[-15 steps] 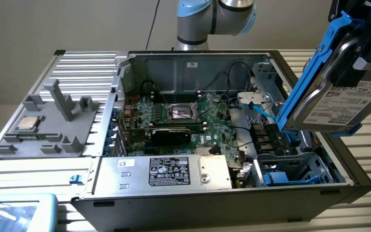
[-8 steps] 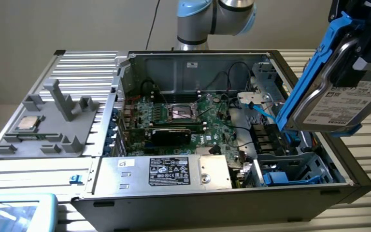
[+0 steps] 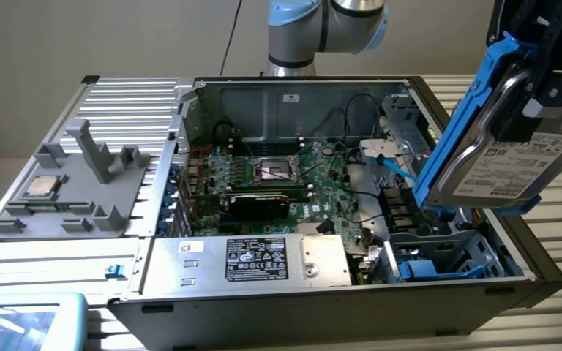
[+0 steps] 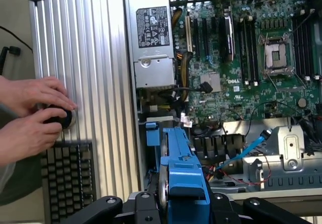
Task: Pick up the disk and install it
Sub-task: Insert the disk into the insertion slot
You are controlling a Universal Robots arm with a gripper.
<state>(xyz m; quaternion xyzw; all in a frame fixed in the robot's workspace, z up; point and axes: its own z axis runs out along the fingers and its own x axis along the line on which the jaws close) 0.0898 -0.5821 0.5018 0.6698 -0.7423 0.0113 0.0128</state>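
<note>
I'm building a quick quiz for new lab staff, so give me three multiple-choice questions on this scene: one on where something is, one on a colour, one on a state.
1. Where is the disk?
A. held up above the computer case
B. seated inside the case
C. lying beside the case

2. What colour is the disk's carrier?
A. red
B. blue
C. green

3. How is the pincer?
A. open and empty
B. shut on nothing
C. shut on the disk

Answers:
1 A, the disk hangs in the air over the case at the exterior view's right.
2 B, bright blue plastic frames it.
3 C, the pincer clamps the carrier from both sides.
</note>
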